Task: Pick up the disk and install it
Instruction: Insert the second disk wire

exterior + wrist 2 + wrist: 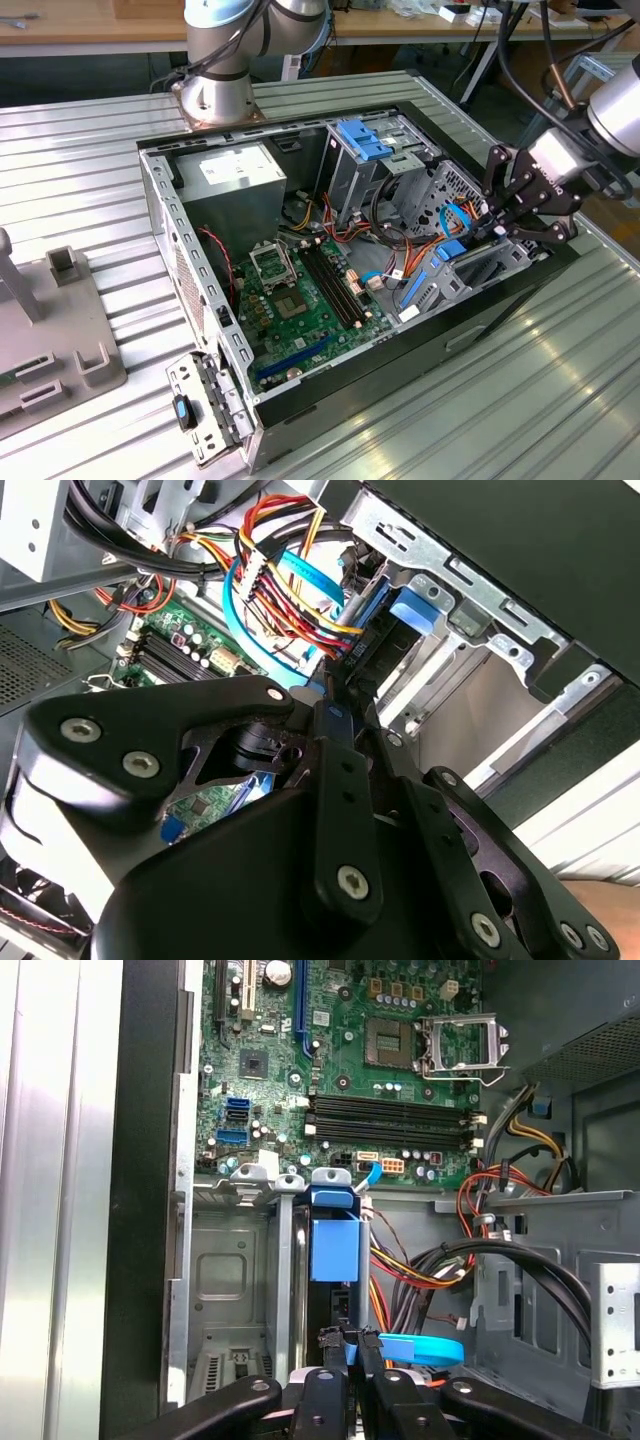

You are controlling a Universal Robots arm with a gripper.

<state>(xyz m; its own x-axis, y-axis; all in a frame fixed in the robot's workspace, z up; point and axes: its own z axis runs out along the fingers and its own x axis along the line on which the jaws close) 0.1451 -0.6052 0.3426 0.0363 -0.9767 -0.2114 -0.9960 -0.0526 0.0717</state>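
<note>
Exterior view: the open computer case lies on its side on a ribbed metal table.
Arm base: the silver foot of the arm stands on the table just behind the case's back wall.
Arm pose: the arm comes in over the case's corner on the exterior view's right, and its wrist slopes down into the case.
Gripper: the black gripper points down and inward at the drive cage in that corner of the case.
Jaws: narrow; in the first wrist view the two fingertips are pressed in on the thin edge of the disk, with a bit of blue rail between them.
Second wrist view: the gripper comes to a tight point just above the case's metal cage.
Disk: the disk stands on edge inside the drive cage of the case, blue rail up.
Disk up close: in the first wrist view its blue rail sits in a slot of the cage, right beside the green board.
Green board: the board lies flat on the case floor, in the middle.
Wires: red, orange and yellow wires bunch inside the case between the board and the cage.
Grey box: a big grey box with a white sticker fills the case's back corner, near the arm base.
</note>
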